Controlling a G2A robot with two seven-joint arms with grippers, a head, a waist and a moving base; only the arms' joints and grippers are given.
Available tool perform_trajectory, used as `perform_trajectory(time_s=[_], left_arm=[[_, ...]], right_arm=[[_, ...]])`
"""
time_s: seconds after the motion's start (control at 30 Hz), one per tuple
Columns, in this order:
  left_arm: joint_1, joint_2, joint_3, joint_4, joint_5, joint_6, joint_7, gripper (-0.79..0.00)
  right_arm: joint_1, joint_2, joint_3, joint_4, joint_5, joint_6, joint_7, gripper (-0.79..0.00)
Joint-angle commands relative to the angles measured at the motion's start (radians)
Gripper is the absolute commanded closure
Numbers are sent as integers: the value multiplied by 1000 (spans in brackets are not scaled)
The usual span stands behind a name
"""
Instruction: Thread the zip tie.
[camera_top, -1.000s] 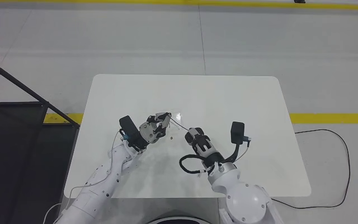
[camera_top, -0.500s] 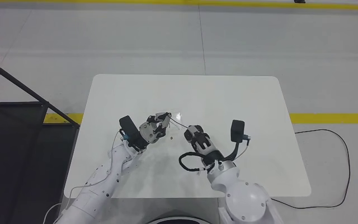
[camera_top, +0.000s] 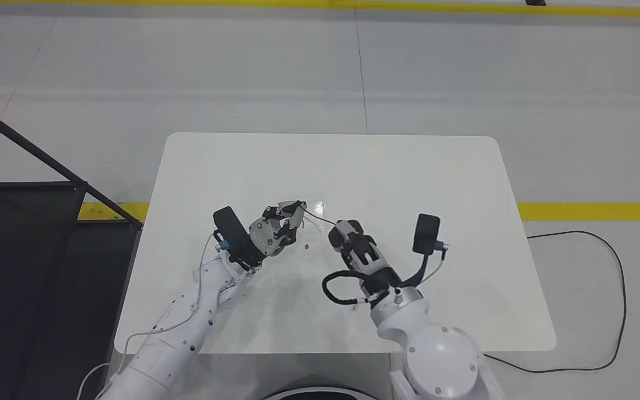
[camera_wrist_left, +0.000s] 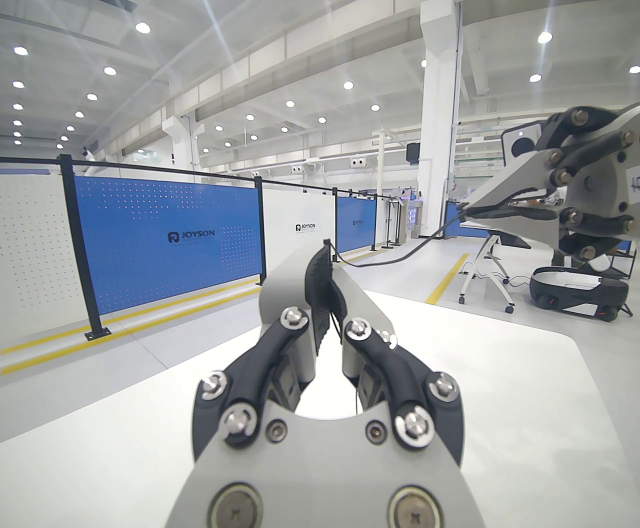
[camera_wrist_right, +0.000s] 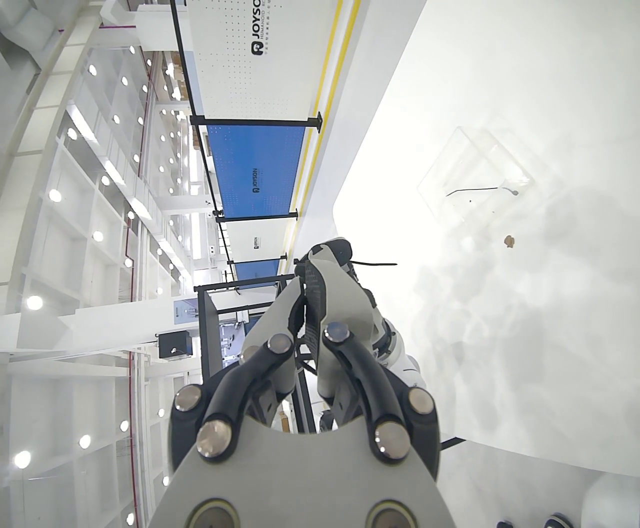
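A thin black zip tie (camera_wrist_left: 425, 242) hangs in the air between my two grippers, above the middle of the white table (camera_top: 430, 170). My left gripper (camera_wrist_left: 327, 247) is shut on one end of it. The strap curves away from there to my right gripper (camera_wrist_left: 467, 210), which is shut on the other end. In the top view the left gripper (camera_top: 287, 220) and right gripper (camera_top: 343, 236) sit close together, with the zip tie (camera_top: 318, 220) as a fine line between them. In the right wrist view the right gripper (camera_wrist_right: 306, 265) is pinched tight and a short length of zip tie (camera_wrist_right: 375, 263) sticks out past it.
A clear plastic sheet (camera_wrist_right: 475, 170) lies on the table beyond the grippers, with a short black strap piece (camera_wrist_right: 472, 190) on it and a small brown scrap (camera_wrist_right: 509, 241) beside it. Black fencing (camera_top: 40, 160) stands to the left of the table.
My right gripper has risen slightly. The left arm has kept still, and both grippers stay shut.
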Motion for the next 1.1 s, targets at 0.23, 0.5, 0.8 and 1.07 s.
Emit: perform_trajectory(time_s=[0.23, 0.5, 0.8, 1.07], left_arm=[[0, 0, 0, 0, 0, 0, 0, 0], [0, 0, 0, 0, 0, 0, 0, 0], [0, 0, 0, 0, 0, 0, 0, 0], [0, 0, 0, 0, 0, 0, 0, 0]], right_arm=[[-15, -3, 11, -4, 14, -38, 8, 0], [-24, -5, 24, 4, 37, -89, 27, 0], [-32, -9, 38, 6, 72, -140, 33, 0], [-37, -10, 52, 10, 97, -165, 41, 0]])
